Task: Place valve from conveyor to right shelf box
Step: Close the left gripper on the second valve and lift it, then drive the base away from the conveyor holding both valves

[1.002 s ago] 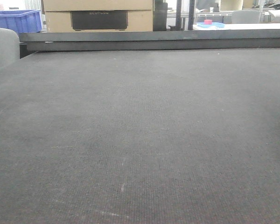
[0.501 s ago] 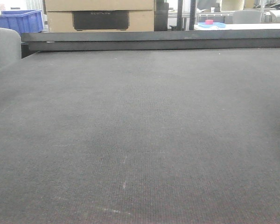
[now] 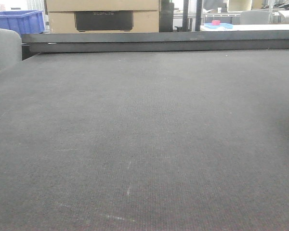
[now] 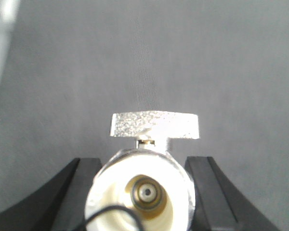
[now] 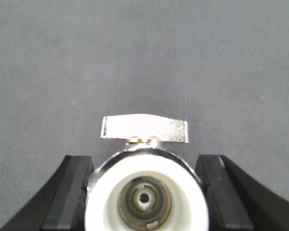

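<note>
Beyond the rail (image 3: 159, 42) at the far edge of the conveyor (image 3: 144, 134), a blue crate (image 3: 17, 21) is seen at the far left corner, with a cardboard box (image 3: 103, 17) just right of it. A valve (image 4: 142, 190) is pinched between the black fingers (image 4: 72, 197) of the left gripper (image 4: 139, 162), its silvery handle (image 4: 154, 126) held over bare belt. A second valve (image 5: 144, 192) is clamped likewise in the right gripper (image 5: 144, 159); which part of the belt lies beneath cannot be told.
</note>
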